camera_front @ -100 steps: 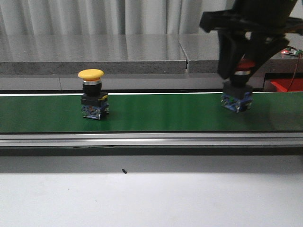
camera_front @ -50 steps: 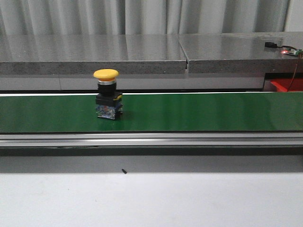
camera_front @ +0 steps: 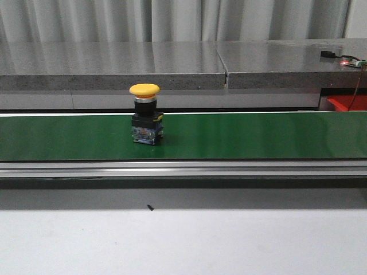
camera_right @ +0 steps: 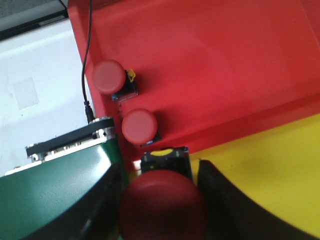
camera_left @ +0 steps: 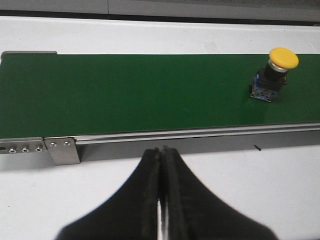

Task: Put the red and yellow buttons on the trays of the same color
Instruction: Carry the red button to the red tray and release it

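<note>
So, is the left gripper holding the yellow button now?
No. The left gripper is shut and empty over the white table, while the yellow button stands apart on the green belt.

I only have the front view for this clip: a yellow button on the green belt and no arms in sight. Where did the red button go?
Observer: The right pincer holds a red button over the trays, near where the red tray meets the yellow tray.
Operator: Anything in the red tray yet?
Observer: Yes, two red buttons sit in it.
Operator: And the left arm?
Observer: The left pincer is shut and empty, above the white table on the near side of the belt, away from the yellow button.
</note>
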Robot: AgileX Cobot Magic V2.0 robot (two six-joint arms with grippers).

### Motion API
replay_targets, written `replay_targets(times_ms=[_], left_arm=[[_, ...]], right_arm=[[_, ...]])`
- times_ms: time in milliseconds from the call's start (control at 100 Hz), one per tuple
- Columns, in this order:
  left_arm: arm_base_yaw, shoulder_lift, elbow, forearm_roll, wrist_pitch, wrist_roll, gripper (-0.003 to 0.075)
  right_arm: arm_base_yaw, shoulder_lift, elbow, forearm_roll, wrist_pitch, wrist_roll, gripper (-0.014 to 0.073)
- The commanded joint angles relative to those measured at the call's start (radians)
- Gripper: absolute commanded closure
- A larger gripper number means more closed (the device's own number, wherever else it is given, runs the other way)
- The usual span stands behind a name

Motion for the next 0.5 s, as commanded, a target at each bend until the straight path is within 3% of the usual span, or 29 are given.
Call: replay_targets(times_ms=[0,490], left_arm=[[-0.006,0.007,-0.025,-0.01,-0.071,-0.005,0.0739],[-0.006,0.007,-0.025,-0.01,-0.071,-0.005,0.0739]], right_arm=[[-0.006,0.009,-0.084,0.008,-0.043,-0.02,0.0351],[-0.023,0.274,-0.256,0.011,-0.124,-0.014,0.0351]])
